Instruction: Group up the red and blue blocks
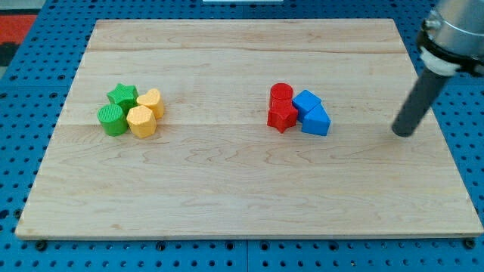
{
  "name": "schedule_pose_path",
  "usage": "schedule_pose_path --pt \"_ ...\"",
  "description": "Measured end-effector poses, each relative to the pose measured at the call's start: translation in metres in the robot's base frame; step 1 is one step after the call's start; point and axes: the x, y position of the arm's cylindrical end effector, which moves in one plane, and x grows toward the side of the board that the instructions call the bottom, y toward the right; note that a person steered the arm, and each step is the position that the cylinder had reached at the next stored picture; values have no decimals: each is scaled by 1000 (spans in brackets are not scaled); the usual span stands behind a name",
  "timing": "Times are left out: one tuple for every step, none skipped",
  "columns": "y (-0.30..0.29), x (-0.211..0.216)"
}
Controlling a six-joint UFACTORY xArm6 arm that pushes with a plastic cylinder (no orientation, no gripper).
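A red cylinder (281, 94) and a red star-shaped block (282, 116) sit right of the board's middle, touching each other. Two blue blocks touch them on the right: a blue block (306, 101) above and a blue wedge-like block (316, 121) below. All four form one tight cluster. My tip (404, 133) is at the end of the dark rod at the view's right, well right of the blue blocks and apart from them.
On the left of the wooden board (242, 196) is a second cluster: a green star (122, 95), a green cylinder (113, 120), a yellow block (151, 102) and a yellow hexagonal block (141, 121). Blue pegboard surrounds the board.
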Motion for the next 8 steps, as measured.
schedule_pose_path --pt "-57 -1" --pt "-94 0" --pt "-106 0" --pt "-106 32" --pt "-108 74" --pt "-136 59" --pt "-137 27" --pt "-137 21"
